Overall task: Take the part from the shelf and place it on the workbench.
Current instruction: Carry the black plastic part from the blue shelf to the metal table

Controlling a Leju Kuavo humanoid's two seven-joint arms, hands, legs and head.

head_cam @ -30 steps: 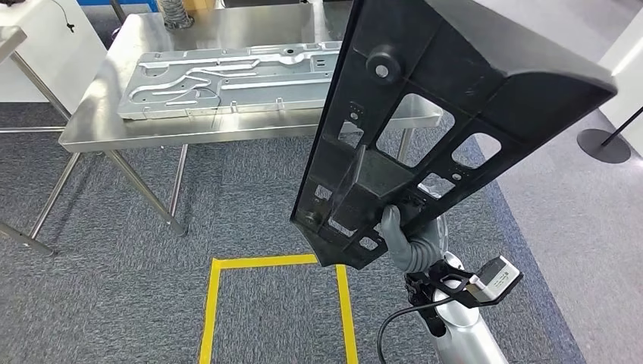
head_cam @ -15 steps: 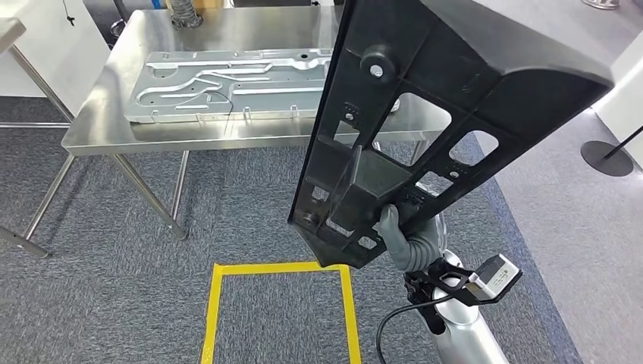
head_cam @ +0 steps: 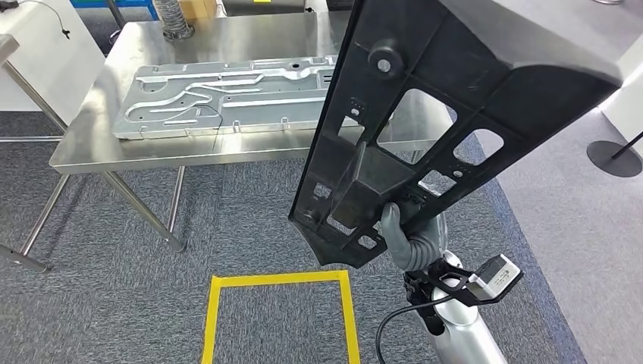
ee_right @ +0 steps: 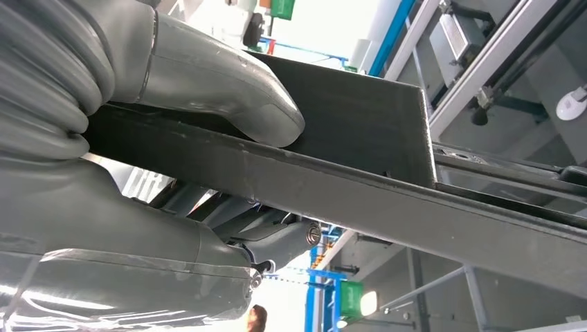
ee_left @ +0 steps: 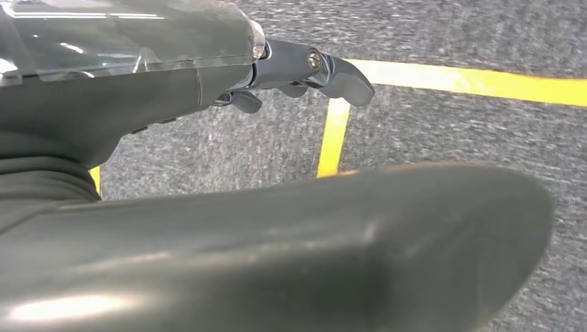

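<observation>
Grey carpet (head_cam: 136, 288) covers the floor, with a yellow taped square (head_cam: 278, 282) marked on it just ahead of the robot. Beyond it stands a steel workbench (head_cam: 98, 148) on angled legs, carrying a flat stamped metal panel (head_cam: 227, 95).

In the head view, the right hand (head_cam: 406, 239) grips the lower edge of a large black ribbed plastic part (head_cam: 425, 98), held up in the air, tilted, in front of the bench's right end and not touching it. The right wrist view shows the thumb (ee_right: 228, 86) pressed on one face of the part and darker fingers curled under the other.

The left hand (ee_left: 304, 69) hangs over the carpet and tape with nothing in it, its fingers loosely bent and apart from the thumb.
</observation>
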